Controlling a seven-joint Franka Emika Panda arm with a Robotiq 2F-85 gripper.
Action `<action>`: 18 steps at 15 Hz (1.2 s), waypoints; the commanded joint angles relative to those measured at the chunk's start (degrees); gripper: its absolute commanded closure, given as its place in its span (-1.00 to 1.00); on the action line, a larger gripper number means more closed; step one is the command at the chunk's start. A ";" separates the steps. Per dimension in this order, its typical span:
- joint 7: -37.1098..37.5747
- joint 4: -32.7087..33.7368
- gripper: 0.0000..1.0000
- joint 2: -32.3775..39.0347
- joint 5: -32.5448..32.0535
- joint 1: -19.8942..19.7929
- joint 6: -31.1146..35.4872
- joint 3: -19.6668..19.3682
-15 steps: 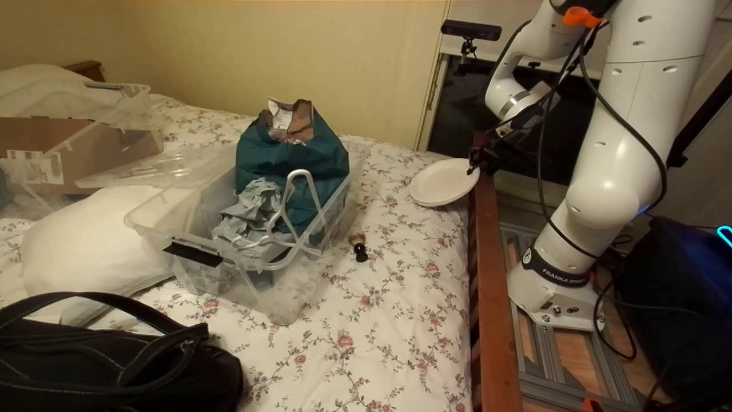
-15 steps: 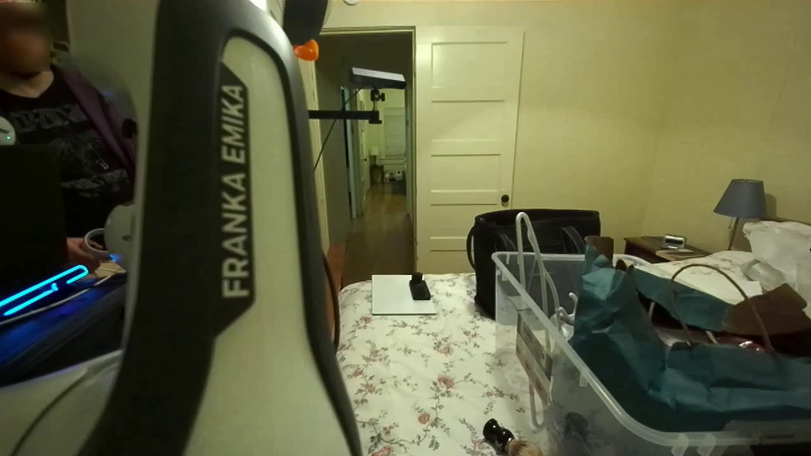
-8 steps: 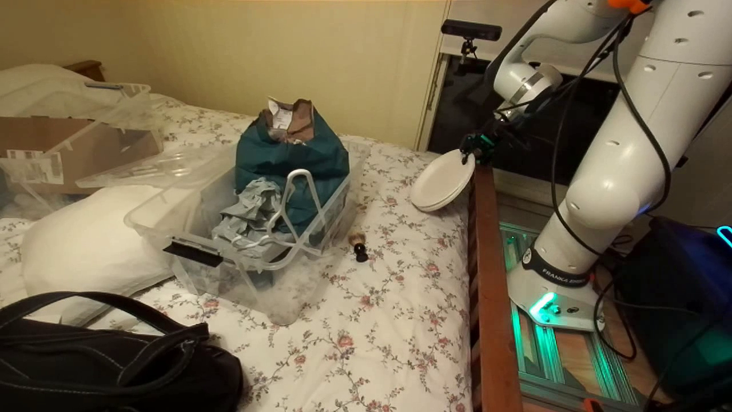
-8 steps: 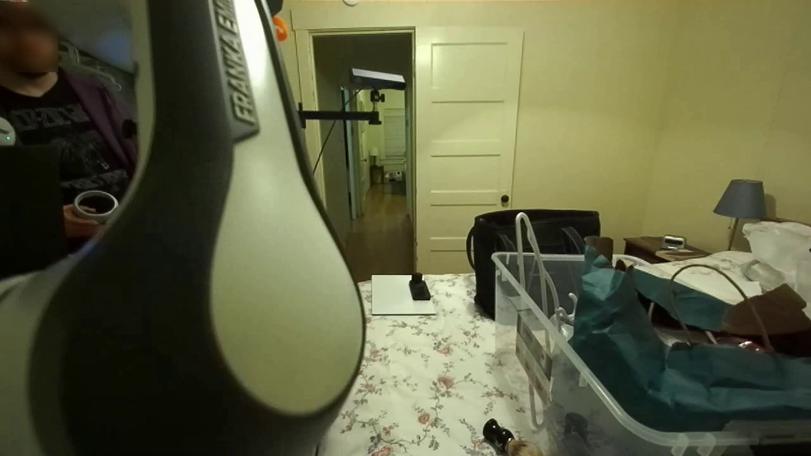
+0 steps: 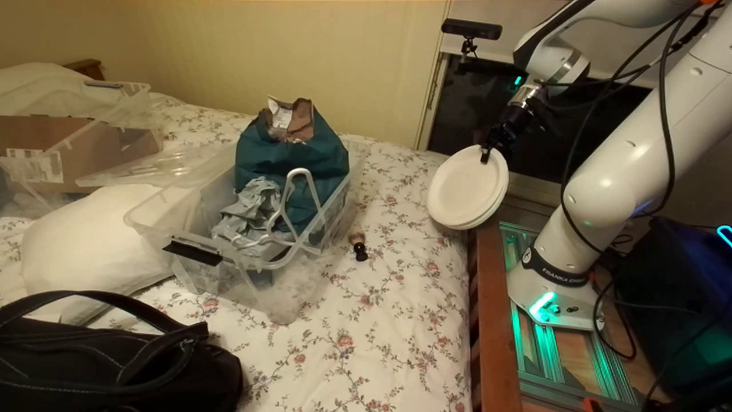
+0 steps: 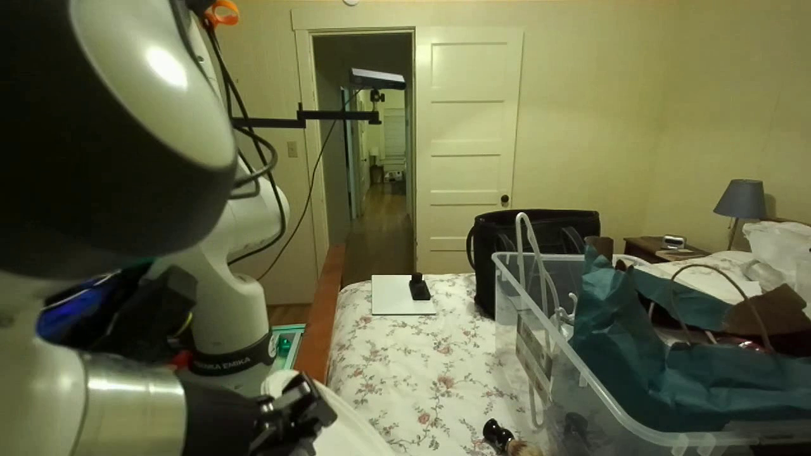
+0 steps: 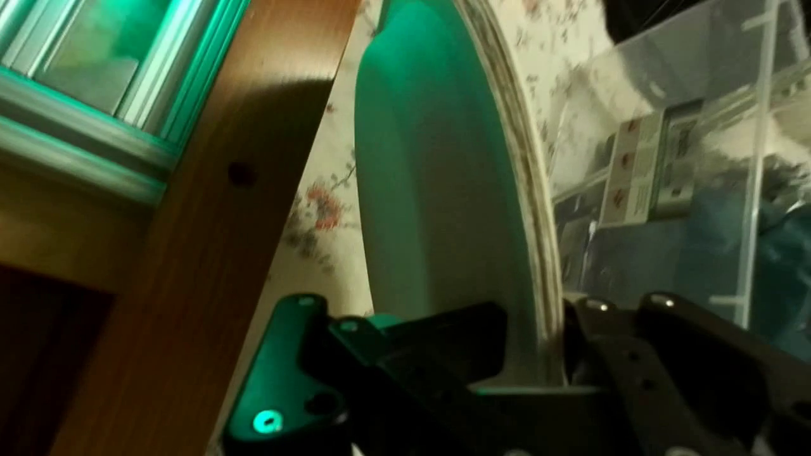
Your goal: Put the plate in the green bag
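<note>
The plate [image 5: 464,189] is round and cream-white, and its layered edge looks like several stacked plates. My gripper [image 5: 487,153] is shut on its upper rim and holds it steeply tilted by the wooden bed rail, its lower edge over the rail. In the wrist view the plate [image 7: 437,177] is seen at a slant between the dark fingers [image 7: 535,345]. Part of the plate [image 6: 355,434] and the gripper [image 6: 304,405] also show low in an exterior view. The green bag [image 5: 291,163] stands upright in a clear bin, brown paper at its top; its open mouth and handle show in an exterior view [image 6: 684,386].
The clear bin [image 6: 592,377] has a white hanger [image 5: 289,186] sticking up at its near side. A shaving brush [image 5: 359,247] lies between bin and rail [image 5: 492,320]. A black bag [image 5: 114,360] and white pillow [image 5: 97,246] lie on the bed. A camera [image 5: 472,30] stands behind.
The plate has risen off the bed in my gripper, moved right toward the rail and tilted from nearly flat to steep. The arm has drawn back right; its base light is now green.
</note>
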 commanded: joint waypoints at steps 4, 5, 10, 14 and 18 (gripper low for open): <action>5.06 -2.94 1.00 -15.44 -2.82 -0.28 -18.84 2.13; 5.65 -4.01 0.98 -17.70 -2.42 -0.39 -20.00 3.35; 9.82 -12.23 1.00 -28.94 2.59 -1.54 -17.84 12.20; 14.09 -17.74 1.00 -35.97 13.28 -0.16 -15.45 21.06; 16.42 -14.36 1.00 -36.97 27.13 4.73 -11.32 27.44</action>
